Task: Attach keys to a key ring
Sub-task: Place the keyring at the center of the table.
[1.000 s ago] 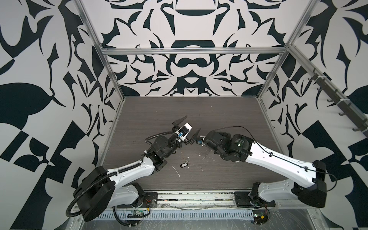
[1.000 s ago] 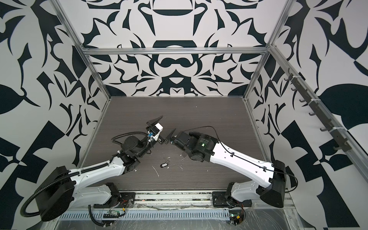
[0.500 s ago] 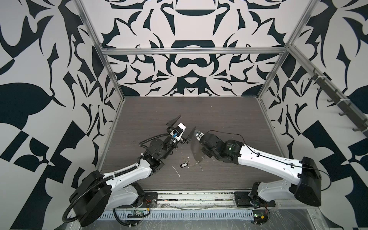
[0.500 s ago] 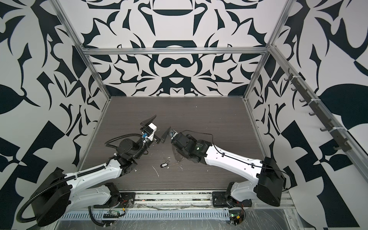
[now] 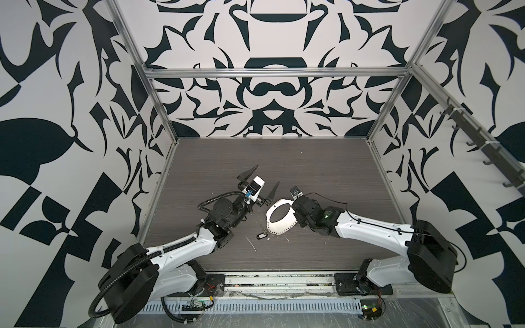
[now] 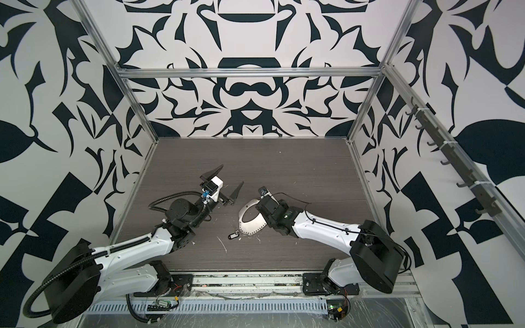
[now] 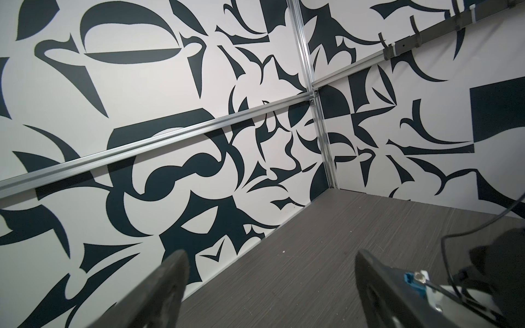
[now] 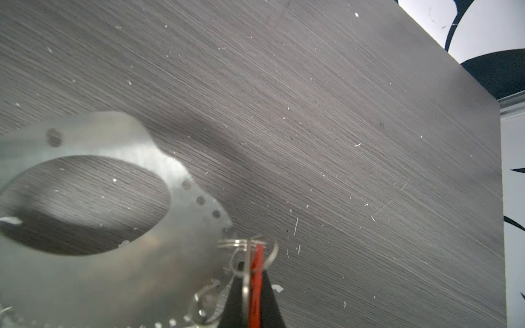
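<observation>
Tag (image 8: 256,286), red-orange, in grip of right tool (image 8: 252,271)

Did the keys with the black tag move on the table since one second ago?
No. The keys with the black tag lie at the same spot, beside the long white scrap on the table.

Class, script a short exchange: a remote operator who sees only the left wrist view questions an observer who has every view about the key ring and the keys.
Operator: My view shows the open left gripper over the table. Where is the key ring?
Observer: In both top views the key ring is close beside the right arm's wrist.
Operator: Is the right gripper holding anything?
Observer: Yes. The right wrist view shows it shut on the red tag.
</observation>
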Tool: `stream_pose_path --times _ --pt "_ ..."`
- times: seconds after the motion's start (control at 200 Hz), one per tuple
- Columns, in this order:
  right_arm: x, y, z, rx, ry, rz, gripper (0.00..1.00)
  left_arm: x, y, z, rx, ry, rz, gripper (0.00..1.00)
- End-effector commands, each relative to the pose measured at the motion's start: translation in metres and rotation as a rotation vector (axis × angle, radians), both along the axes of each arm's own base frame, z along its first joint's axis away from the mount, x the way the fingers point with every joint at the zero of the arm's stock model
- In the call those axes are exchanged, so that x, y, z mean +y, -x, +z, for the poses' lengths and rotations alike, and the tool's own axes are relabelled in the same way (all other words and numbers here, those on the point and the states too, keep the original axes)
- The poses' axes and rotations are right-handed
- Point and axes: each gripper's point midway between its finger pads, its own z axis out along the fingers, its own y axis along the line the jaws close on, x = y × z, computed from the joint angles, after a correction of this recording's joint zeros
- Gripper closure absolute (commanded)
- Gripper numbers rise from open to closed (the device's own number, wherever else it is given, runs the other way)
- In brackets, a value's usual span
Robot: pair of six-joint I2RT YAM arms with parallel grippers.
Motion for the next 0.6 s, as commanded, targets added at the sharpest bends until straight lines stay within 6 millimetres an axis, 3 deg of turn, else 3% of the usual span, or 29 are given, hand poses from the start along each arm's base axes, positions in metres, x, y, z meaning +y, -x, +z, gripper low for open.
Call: stream_pose_path --times 0.0,0.29,0.595 --pt "-0.010 -0.002 0.004 -0.042 -0.082 -0.097 1.00 0.000 0.001 0.013 -0.027 0.039 -0.012 0.06" --pt "-0.032 0.018 -0.023 0.029 -0.156 -0.253 1.00 -0.001 0.002 0.014 -0.028 0.040 -0.019 0.06" --pt "-0.052 0.013 -0.032 -0.021 -0.082 -0.369 1.00 -0.002 0.003 0.014 -0.023 0.040 -0.031 0.06"
